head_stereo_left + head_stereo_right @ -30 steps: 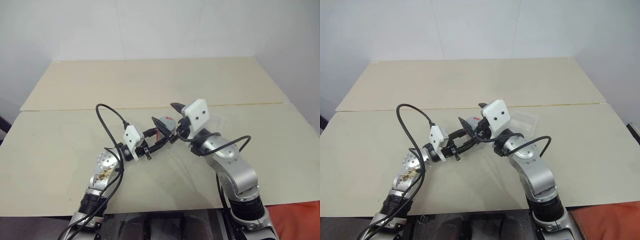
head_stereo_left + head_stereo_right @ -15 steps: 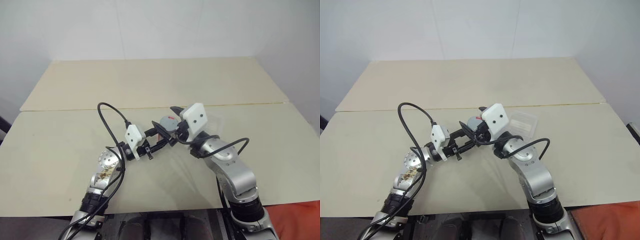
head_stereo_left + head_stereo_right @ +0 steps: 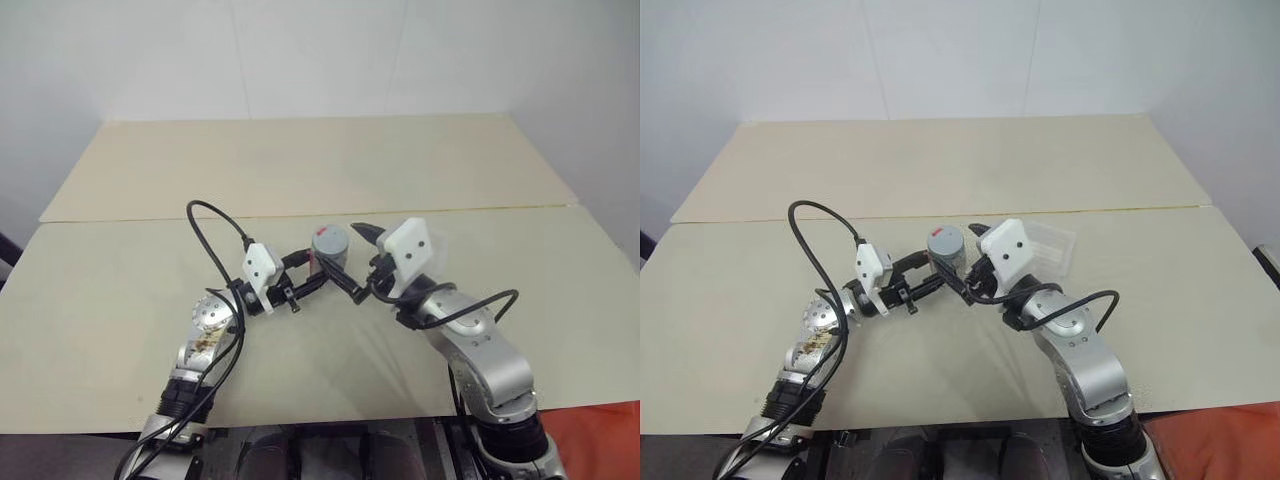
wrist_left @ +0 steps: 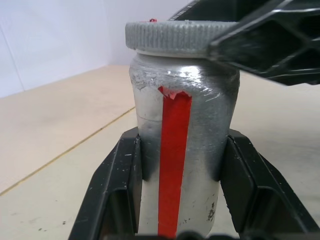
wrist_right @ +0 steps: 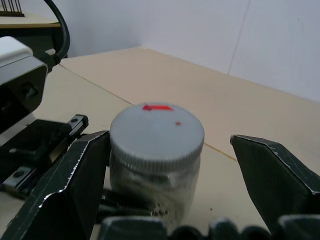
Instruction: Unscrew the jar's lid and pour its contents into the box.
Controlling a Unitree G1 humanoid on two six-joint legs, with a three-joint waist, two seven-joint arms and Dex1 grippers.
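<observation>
1. The small silvery-white cylindrical jar with the red vertical stripe (image 4: 182, 165) stands upright, its long axis vertical, pinched at its body by my left end effector (image 3: 322, 277), whose two black fingers press on either side of it below the cap.
2. The round flat grey ribbed lid with the tiny red mark (image 5: 156, 134) sits on top of the jar, not yet off as far as I can judge.
3. My right end effector (image 5: 165, 165) has its fingers spread wide, and the lid lies straight ahead of it, between the two black fingers (image 5: 75, 185) at cap height; neither seems to touch it yet.
4. So the right arm is the one placed for the lid: I judge the next move is to close those fingers on the rim and twist about the jar's upright axis.
5. The shallow clear plastic box with rounded corners (image 3: 1055, 243) lies on the beige bench (image 3: 300, 170) just beyond my right end effector.
</observation>
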